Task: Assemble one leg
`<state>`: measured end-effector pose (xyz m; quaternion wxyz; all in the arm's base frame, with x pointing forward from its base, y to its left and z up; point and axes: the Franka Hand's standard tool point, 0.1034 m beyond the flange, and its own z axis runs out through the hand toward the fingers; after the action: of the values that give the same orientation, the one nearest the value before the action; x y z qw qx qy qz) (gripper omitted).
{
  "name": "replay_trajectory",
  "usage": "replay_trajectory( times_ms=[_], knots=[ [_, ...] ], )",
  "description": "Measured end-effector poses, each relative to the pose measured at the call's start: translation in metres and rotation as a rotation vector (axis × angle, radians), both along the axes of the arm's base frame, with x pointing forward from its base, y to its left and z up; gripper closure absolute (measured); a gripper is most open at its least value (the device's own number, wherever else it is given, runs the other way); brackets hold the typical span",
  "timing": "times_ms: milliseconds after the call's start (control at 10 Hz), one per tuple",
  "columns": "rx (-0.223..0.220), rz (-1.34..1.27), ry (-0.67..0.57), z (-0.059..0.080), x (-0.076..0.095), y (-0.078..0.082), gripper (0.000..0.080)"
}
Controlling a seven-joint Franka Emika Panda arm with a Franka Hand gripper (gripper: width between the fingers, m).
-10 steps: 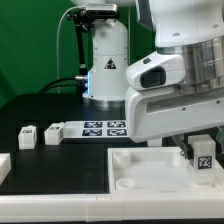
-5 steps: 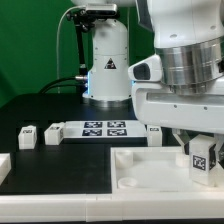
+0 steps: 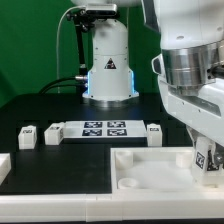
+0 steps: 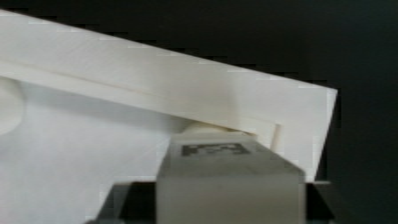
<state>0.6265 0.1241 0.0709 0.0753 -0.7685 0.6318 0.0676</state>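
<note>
White against the black table (image 3: 60, 170), grips the small stubby white block-shaped leg (image 3: 203, 156) with its black-and-white tag in the two-finger gripper (image 3: 204, 163), clamped tight on its sides. Holds it at the corner of the large white square panel (image 3: 150, 172) on the exterior view's right; cannot tell whether touching. Stands well apart from the flat white marker board (image 3: 103, 128) behind.

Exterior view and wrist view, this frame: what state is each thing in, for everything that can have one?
tool: shut on the leg.
leg: gripped, at a corner of the white panel; cannot tell if it is seated.
white panel: lying flat, sockets facing up.
loose legs: three resting on the table, untouched.
marker board: flat on the table.
</note>
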Motion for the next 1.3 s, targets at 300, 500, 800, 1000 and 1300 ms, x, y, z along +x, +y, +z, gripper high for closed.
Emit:
replay_trajectory(
  times_ms=[300,500,800,1000,1300],
  knots=[
    [0.005,0.030,-0.006,-0.0001,-0.0001,0.0007,0.0290],
    [0.005,0.239,-0.050,-0.0001,0.0003,-0.0003,0.0190],
    [0.007,0.560,-0.113,-0.0033,-0.0008,-0.0006,0.0151],
    [0.001,0.829,-0.169,-0.0043,-0.0008,-0.0002,0.0151],
    [-0.030,1.206,-0.221,-0.0032,0.0000,0.0007,0.0151]
  ],
)
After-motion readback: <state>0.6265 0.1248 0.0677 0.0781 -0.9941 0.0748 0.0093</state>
